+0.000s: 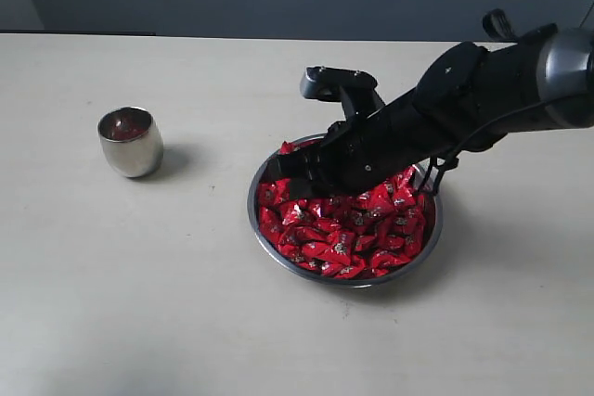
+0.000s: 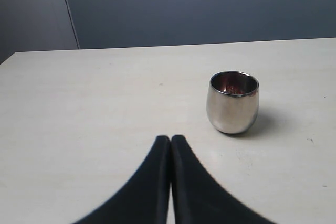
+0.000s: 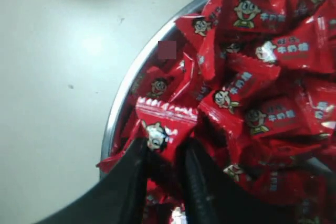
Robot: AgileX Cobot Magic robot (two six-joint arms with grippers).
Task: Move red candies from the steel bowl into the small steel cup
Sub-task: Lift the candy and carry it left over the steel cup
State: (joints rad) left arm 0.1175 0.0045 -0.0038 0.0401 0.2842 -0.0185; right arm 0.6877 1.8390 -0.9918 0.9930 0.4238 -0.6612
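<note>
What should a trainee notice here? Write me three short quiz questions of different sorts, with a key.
1. True or false: the right gripper is closed on a red candy at the edge of the steel bowl.
2. The small steel cup is: A) lying on its side; B) upright on the table, apart from the bowl; C) inside the bowl.
3. Fill in: the left gripper holds nothing, and its jaws are ____.

Key: 1 true; 2 B; 3 shut.
</note>
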